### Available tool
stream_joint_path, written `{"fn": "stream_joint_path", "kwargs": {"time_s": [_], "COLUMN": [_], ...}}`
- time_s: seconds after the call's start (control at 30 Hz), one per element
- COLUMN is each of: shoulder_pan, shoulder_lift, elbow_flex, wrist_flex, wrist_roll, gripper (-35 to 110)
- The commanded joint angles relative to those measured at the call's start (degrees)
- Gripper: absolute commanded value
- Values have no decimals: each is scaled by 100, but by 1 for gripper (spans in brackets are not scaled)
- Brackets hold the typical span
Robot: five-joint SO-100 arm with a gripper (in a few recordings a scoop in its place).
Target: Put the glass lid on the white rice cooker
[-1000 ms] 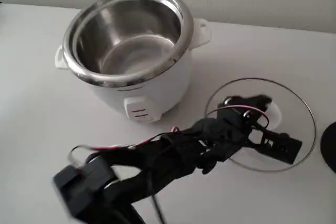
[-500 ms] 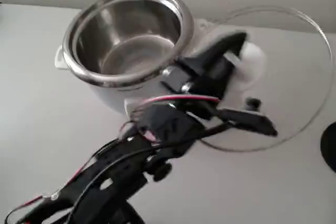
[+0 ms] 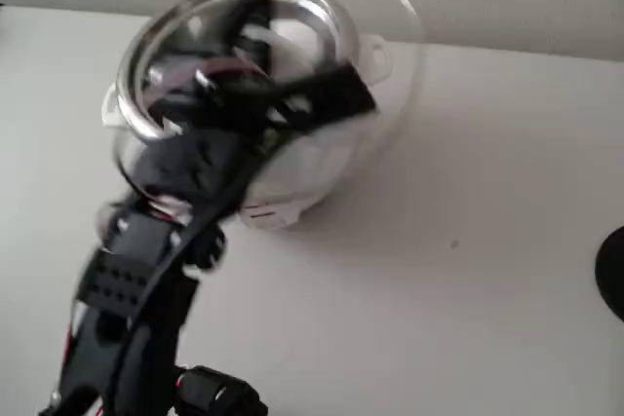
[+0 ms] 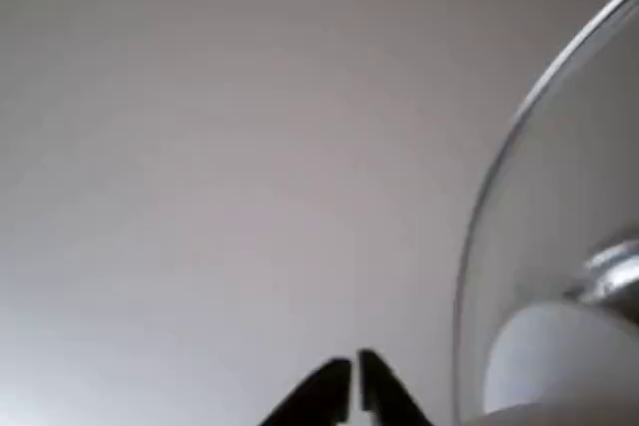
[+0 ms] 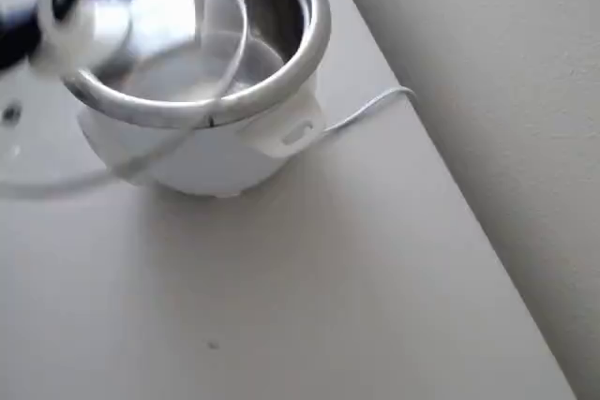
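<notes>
The white rice cooker (image 3: 271,209) stands at the back left of the table with its steel pot uncovered; the overhead view shows it (image 5: 225,152) at top left. My black gripper (image 3: 283,51) is shut on the white knob of the glass lid (image 3: 388,63), holding the lid tilted in the air over the cooker's mouth. From overhead the glass lid (image 5: 141,53) overlaps the pot and reaches past its right rim. In the wrist view the lid's rim (image 4: 499,162) and knob (image 4: 554,356) sit at the right.
The white table (image 3: 448,289) is bare to the right of the cooker. A dark round object (image 3: 614,275) pokes in at the right edge. The cooker's white cable (image 5: 370,105) runs off the table's edge toward the wall.
The lid lay on the table right of the cooker with my gripper at its knob. It has been lifted and carried left, and now hangs tilted over the pot.
</notes>
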Motion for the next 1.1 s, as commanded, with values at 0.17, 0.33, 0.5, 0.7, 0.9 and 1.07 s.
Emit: {"fn": "stream_joint_path", "kwargs": {"time_s": [0.17,0.33,0.5,0.7,0.9,1.07], "shoulder_pan": [-1037,-1151,-1178,-1213,-1318,-1362], "shoulder_lift": [-1248,-1775,-2294,-2892,-3208,-3287], "elbow_flex": [-2646,-2663,-2663,-2786,-3076,-3261], "wrist_flex": [562,457,158,-237,-308,-272], "wrist_roll": [-70,53,272,281,299,352], "gripper": [0,0,0,0,0,0]}}
